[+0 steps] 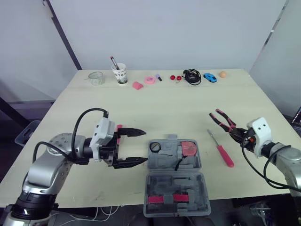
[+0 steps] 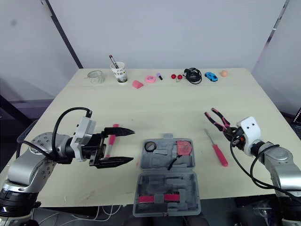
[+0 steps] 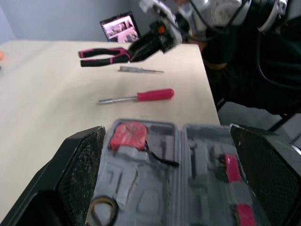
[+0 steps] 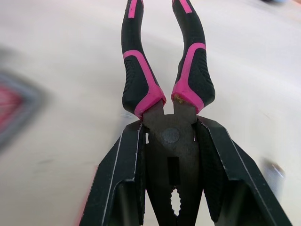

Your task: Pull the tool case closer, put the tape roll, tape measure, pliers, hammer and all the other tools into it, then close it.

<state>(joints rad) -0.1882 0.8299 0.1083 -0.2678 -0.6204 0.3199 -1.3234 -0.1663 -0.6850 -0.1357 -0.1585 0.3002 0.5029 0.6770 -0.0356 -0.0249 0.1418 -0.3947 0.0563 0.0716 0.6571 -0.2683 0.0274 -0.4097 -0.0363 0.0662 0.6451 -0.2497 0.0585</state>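
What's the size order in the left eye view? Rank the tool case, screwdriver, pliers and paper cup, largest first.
1. tool case, open, clearly largest.
2. screwdriver, red-handled.
3. pliers, shorter-looking, but partly hidden in the right gripper, so unsure against the screwdriver.
4. paper cup, smallest, though farthest from the camera.

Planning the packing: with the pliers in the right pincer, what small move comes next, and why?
Probably swing the right pincer left toward the open tool case: it is shut on the pliers, off to the case's right, over bare table.
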